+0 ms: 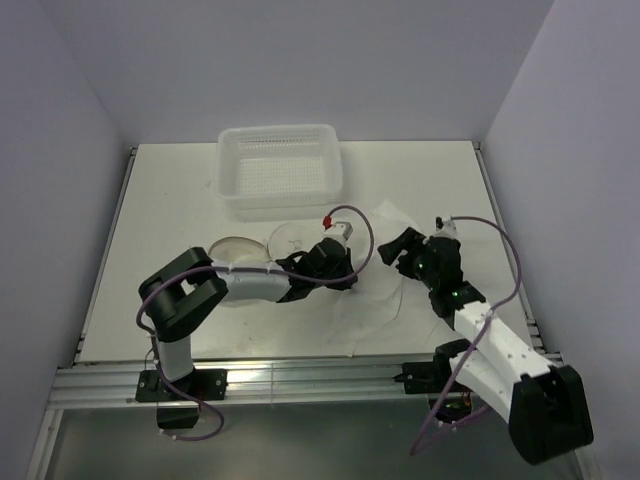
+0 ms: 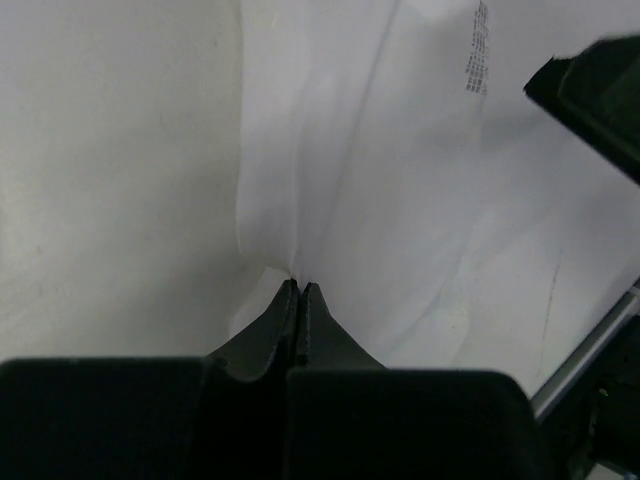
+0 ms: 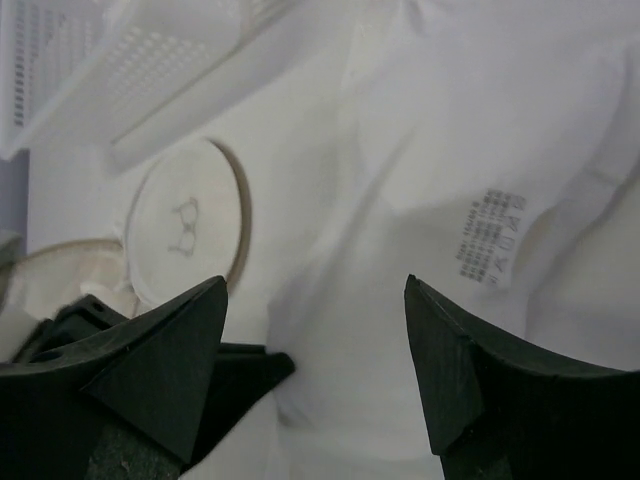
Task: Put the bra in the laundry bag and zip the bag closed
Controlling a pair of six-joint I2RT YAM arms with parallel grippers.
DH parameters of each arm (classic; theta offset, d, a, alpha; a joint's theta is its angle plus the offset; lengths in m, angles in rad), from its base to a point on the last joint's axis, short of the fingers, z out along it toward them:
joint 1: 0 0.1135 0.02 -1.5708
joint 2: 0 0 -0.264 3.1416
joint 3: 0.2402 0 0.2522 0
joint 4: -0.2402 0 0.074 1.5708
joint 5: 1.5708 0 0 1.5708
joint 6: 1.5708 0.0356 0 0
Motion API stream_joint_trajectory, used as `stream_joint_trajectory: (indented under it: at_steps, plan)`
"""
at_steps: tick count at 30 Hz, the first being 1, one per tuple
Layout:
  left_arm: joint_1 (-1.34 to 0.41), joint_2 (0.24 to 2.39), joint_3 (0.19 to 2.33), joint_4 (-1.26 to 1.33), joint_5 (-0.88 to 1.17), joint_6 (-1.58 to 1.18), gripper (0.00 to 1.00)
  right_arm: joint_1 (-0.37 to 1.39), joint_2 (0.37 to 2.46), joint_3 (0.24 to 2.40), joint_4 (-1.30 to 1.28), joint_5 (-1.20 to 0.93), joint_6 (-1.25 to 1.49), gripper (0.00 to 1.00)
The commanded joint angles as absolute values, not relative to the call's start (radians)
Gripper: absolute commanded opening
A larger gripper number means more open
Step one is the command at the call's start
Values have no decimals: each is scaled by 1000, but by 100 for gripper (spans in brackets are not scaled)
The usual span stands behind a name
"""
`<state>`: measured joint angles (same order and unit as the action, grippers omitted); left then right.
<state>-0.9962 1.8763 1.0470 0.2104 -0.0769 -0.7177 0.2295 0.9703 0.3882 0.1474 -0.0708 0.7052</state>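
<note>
Starting up front at left arm's base (image 1: 180,383): laundry bag (image 1: 293,238) lying open as two discs, then left gripper (image 2: 298,288) clamped tight on a fold of the bra (image 2: 400,200), right gripper (image 3: 315,283) spread wide over it, holding nothing.

small garment sketch (image 3: 185,228) on laundry bag (image 3: 205,180), tiny printed marks (image 3: 490,235) on bra (image 3: 450,130), unreadable

You're looking into a plain booth. A pale lavender back wall (image 1: 300,60) meets a left wall (image 1: 50,200) and a right wall (image 1: 590,180) of the same shade, closing in a white tabletop (image 1: 160,200). A silver metal rail (image 1: 320,380) runs along its near edge, with a dull grey surface (image 1: 300,440) below. The light is soft and even, with faint glare near the rail.
</note>
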Motion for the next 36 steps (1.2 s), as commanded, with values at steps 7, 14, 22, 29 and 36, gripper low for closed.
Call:
stream_joint_trajectory:
  at_steps: [7,14,22,29,36]
  plan:
    - [-1094,1660,816,399,-320,-1043,0,290,638,244,-184,-92,727,73]
    - [-1106,1589,713,492,-374,-1149,0,446,583,184,-271,-49,847,72]
    - [-1106,1617,715,566,-324,-1193,0,497,610,135,-187,-29,923,68]
    - [-1106,1614,759,479,-351,-1111,55,541,605,166,-268,-8,905,73]
    - [-1111,1533,781,377,-431,-953,91,581,627,161,-275,-5,926,76]
